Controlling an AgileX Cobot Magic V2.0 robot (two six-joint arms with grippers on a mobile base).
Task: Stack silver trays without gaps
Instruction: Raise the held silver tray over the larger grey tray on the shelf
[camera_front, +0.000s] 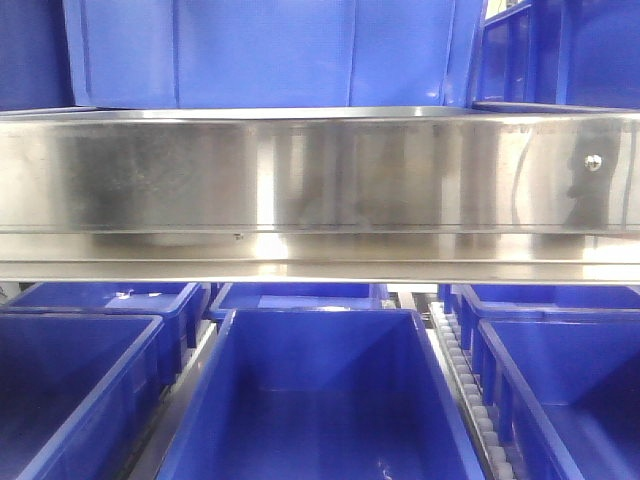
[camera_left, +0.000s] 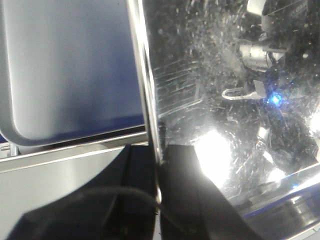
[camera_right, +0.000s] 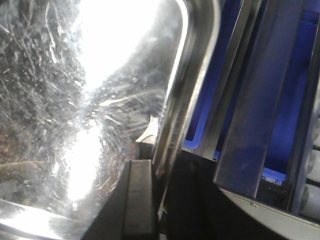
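The left gripper (camera_left: 158, 161) and right gripper (camera_right: 157, 172) are each closed tight on the thin rim of the scratched silver tray (camera_left: 225, 100), with blue bins (camera_right: 200, 125) beyond it. For a gapless stack, keep both ends level, square the corners over the next tray, and lower evenly.

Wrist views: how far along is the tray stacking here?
Done: the silver tray is gripped, its thin rim pinched by the left tool and the right tool. In hand: holding it between both arms. Left: nesting it flush on another tray; no finished stack shows, and the front view gives only the steel rail and blue bins.
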